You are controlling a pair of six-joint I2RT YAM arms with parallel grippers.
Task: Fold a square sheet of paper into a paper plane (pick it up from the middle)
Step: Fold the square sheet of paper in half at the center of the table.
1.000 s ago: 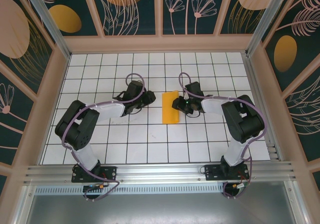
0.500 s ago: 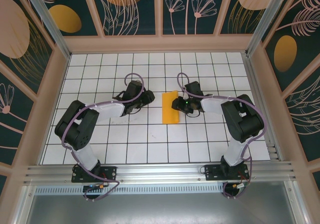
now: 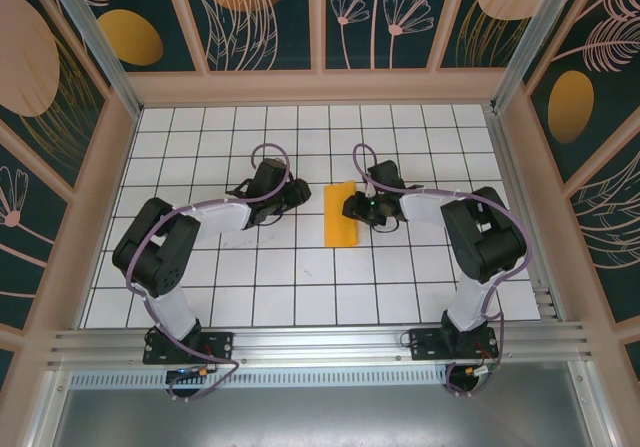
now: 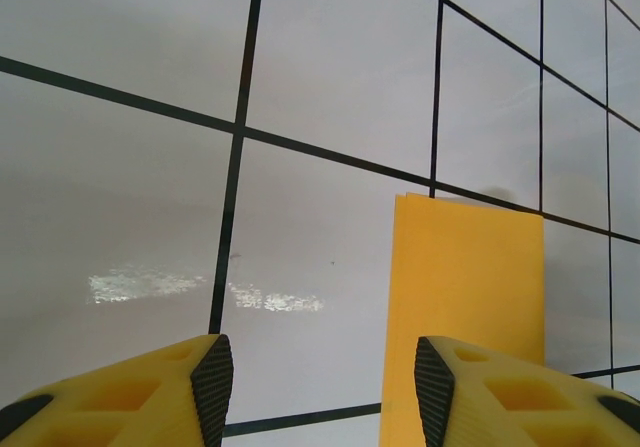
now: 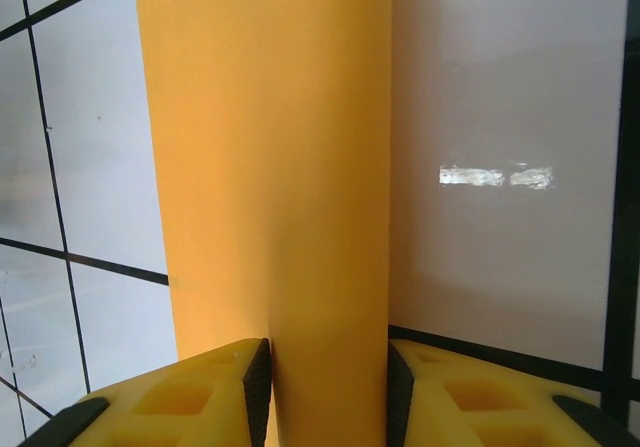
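Left end effector (image 3: 298, 195) sits just left of the square sheet of paper (image 3: 341, 214). On its wrist camera I read the jaws as parted and holding nothing, with the paper's left edge by the right finger. I see the paper folded into a narrow rectangle, flat on the surface (image 3: 300, 277), its long axis running away from the bases. Right end effector (image 3: 354, 208) is at the paper's right edge, jaws apart, fingers (image 5: 180, 397) straddling a strip of it; I cannot tell whether they touch it.
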